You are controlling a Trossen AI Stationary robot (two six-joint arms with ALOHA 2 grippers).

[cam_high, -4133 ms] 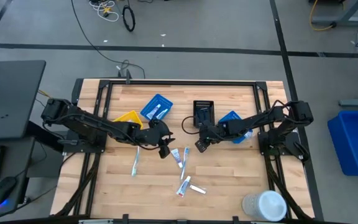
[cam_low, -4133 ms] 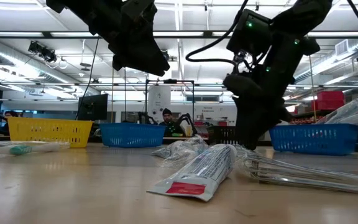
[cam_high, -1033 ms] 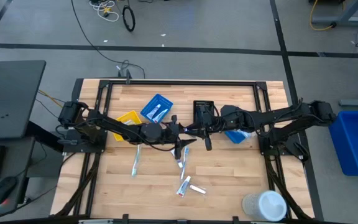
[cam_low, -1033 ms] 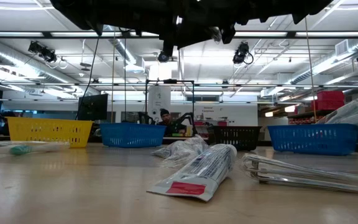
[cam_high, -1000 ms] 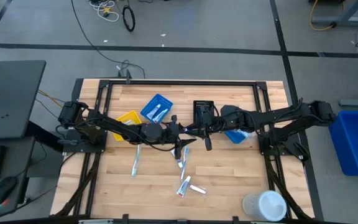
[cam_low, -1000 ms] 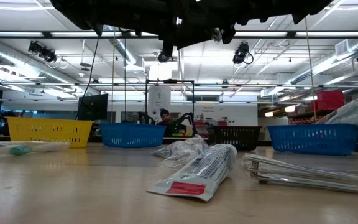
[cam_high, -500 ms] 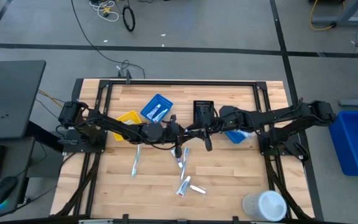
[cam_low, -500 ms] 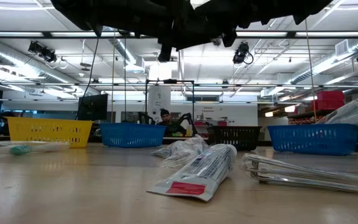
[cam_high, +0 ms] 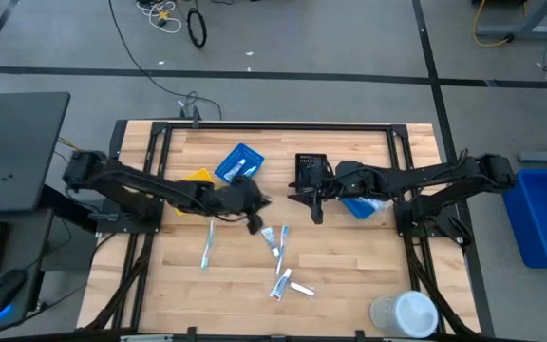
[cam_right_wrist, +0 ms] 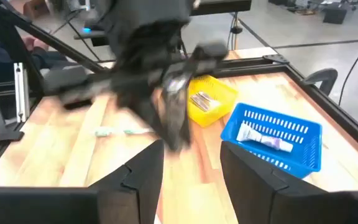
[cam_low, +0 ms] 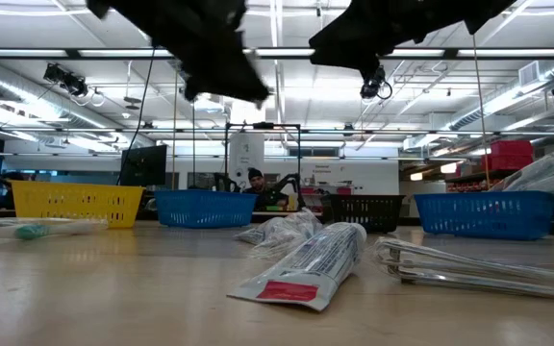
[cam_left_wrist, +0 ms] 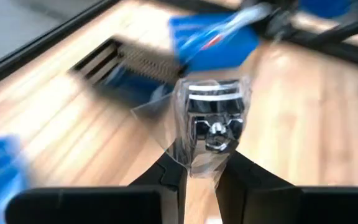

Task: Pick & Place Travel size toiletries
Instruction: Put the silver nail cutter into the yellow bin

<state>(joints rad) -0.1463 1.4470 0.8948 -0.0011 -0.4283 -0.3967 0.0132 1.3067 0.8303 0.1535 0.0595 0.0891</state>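
Note:
My left gripper (cam_high: 253, 220) hangs above the table's middle, shut on a razor in a clear wrapper (cam_left_wrist: 211, 118). The right wrist view shows it too, with the pale wrapper (cam_right_wrist: 178, 93) between its dark fingers. My right gripper (cam_right_wrist: 191, 177) is open and holds nothing; it hovers just right of the left one, in front of the black bin (cam_high: 311, 171). Loose toiletries lie flat on the wood: two toothbrushes (cam_high: 207, 245), toothpaste tubes (cam_high: 273, 237) and more tubes (cam_high: 288, 283). In the low view a red-and-white tube (cam_low: 306, 264) lies nearest. My left gripper pinches the clear wrapper between its two fingers at the wrapper's end (cam_left_wrist: 199, 163), below the razor's head (cam_left_wrist: 215, 127). The wrapped razor sticks out past the fingertips and is lifted clear of the table.
Along the table's far half stand a yellow bin (cam_high: 198, 180), a blue bin (cam_high: 240, 163), the black bin and another blue bin (cam_high: 359, 204) partly under the right arm. A white round lidded container (cam_high: 405, 313) sits at the near right corner. Bare wood lies near left.
The two grippers, which met tip to tip above the table's middle, have parted. My left gripper has drawn back toward the table's left, and the wrapped razor has gone with it. My right gripper has stayed nearly in place.

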